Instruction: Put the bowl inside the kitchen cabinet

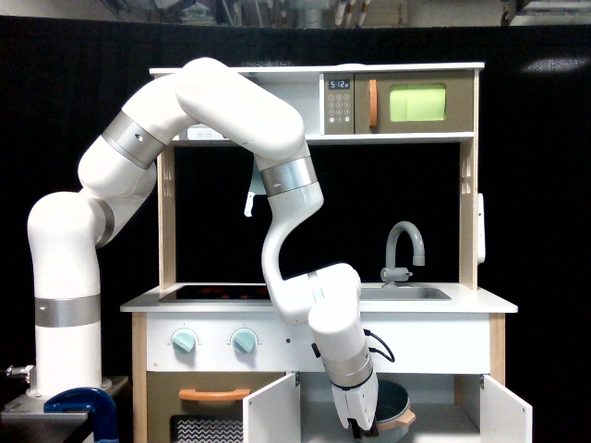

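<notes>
The grey-blue bowl (395, 401) with its tan rim band hangs tilted inside the open kitchen cabinet (445, 412), low in the exterior view. My gripper (365, 427) points downward at the bowl's left side and is open at its rim. The fingertips are dark and small, partly hidden against the bowl. The cabinet's left door (273, 412) and right door (506, 412) both stand open towards the camera. The bowl's underside and the cabinet floor are cut off by the frame's bottom edge.
The oven with its orange handle (214, 394) sits left of the cabinet, under two teal knobs (185, 341). On the counter above are the sink (406, 293) and grey faucet (404, 247). The microwave (416, 102) is at the top. A blue clamp (78, 408) is by the arm's base.
</notes>
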